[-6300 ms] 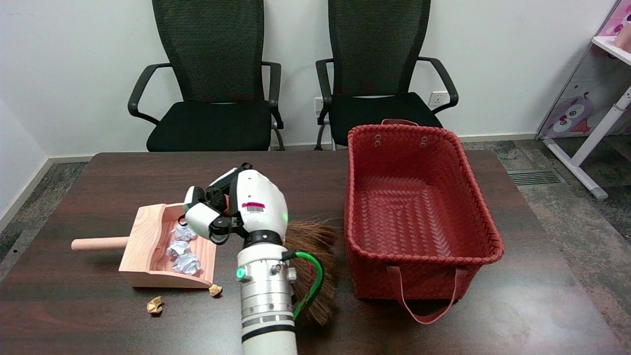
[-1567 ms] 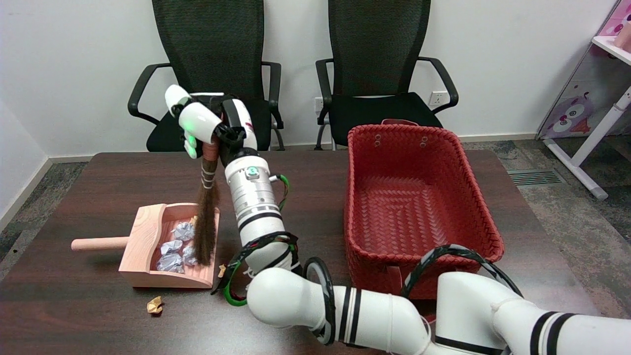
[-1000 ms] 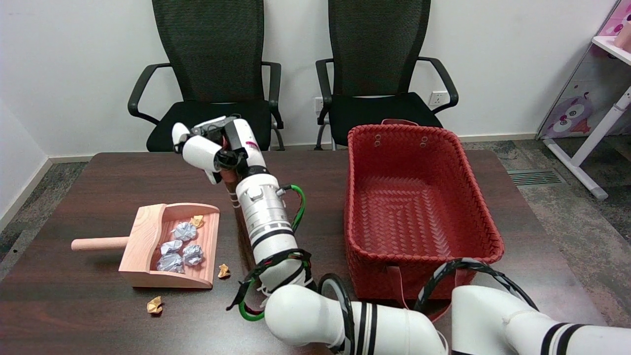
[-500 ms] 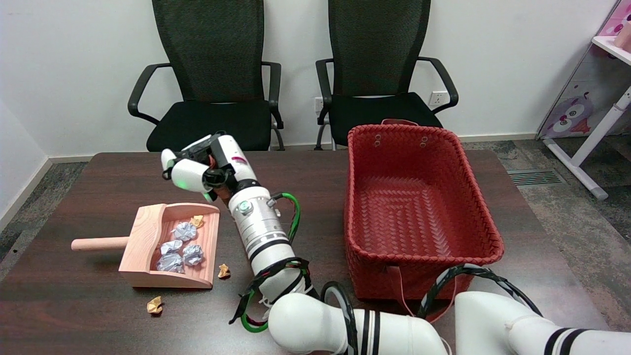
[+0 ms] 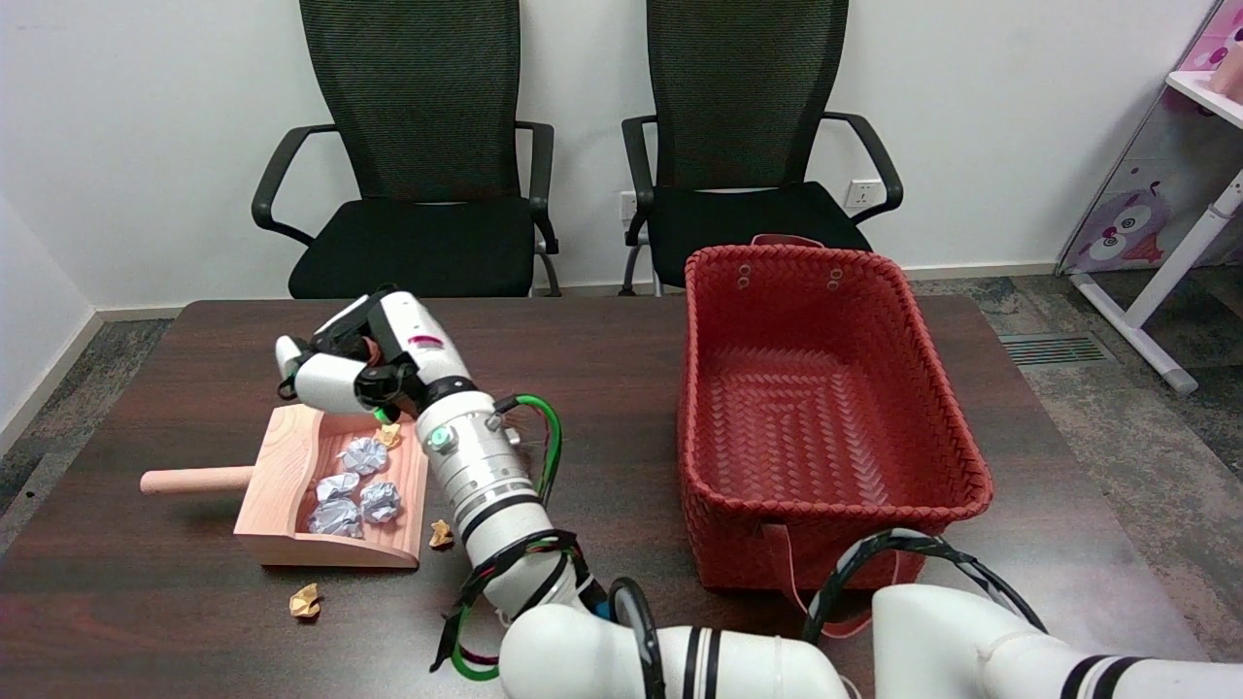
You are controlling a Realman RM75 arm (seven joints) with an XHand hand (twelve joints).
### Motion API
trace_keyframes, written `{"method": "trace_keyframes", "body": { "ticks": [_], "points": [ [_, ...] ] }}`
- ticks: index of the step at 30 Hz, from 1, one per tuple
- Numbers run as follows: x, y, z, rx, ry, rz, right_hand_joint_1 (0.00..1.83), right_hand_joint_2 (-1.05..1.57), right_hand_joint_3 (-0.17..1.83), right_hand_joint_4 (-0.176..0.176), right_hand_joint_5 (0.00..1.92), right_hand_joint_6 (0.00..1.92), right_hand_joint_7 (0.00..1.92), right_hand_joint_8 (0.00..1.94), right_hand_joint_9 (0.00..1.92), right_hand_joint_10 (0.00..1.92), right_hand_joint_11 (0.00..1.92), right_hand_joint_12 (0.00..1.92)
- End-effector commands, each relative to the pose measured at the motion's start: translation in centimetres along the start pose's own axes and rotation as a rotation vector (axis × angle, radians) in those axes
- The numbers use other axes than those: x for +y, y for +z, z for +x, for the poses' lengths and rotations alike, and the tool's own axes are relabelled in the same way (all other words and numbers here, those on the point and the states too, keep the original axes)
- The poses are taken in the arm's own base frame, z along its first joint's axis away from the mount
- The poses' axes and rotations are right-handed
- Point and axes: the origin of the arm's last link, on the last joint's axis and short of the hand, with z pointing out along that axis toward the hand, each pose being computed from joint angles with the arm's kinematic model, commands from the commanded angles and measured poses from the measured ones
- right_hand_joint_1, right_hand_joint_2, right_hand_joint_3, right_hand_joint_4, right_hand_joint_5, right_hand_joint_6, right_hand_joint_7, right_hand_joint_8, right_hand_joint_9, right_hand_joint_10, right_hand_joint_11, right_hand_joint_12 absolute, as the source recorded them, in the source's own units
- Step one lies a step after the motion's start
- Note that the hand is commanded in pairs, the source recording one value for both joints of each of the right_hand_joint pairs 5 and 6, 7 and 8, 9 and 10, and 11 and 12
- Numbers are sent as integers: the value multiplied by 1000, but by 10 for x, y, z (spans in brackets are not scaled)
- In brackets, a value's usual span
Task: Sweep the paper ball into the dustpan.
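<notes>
the wooden dustpan [image 5: 282,490] holds four silver foil balls [image 5: 361,453] and one tan paper ball [image 5: 390,434]. two more tan balls lie on the table: one [image 5: 441,533] touching its 3 o'clock lip, another [image 5: 305,601] at 6 o'clock. the right hand [image 5: 354,367] is clenched above the pan; whether it grasps anything, i cannot tell. the red woven basket [image 5: 932,408] shows only its floor.

dark brown wooden table [image 5: 621,349], bearing pale wooden dustpan [image 5: 282,485], two crumpled tan paper balls [image 5: 305,601] [image 5: 441,533], red woven basket [image 5: 825,427].
</notes>
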Motion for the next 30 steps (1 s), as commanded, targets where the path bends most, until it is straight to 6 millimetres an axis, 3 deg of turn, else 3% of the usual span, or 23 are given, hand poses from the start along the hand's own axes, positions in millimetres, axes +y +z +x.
{"method": "trace_keyframes", "body": {
  "ticks": [1,19,30],
  "points": [
    [7,-3,-34,-62,45,0,969,1571,1464,176,1920,1920,1920,1920,1920,1920,1920,1920],
    [16,8,-41,-76,352,-28,924,1496,1478,176,1920,1920,1920,1920,1920,1920,1920,1920],
    [20,31,-27,-42,507,-28,915,1374,1512,176,1920,1920,1920,1920,1920,1920,1920,1920]
  ]
}}
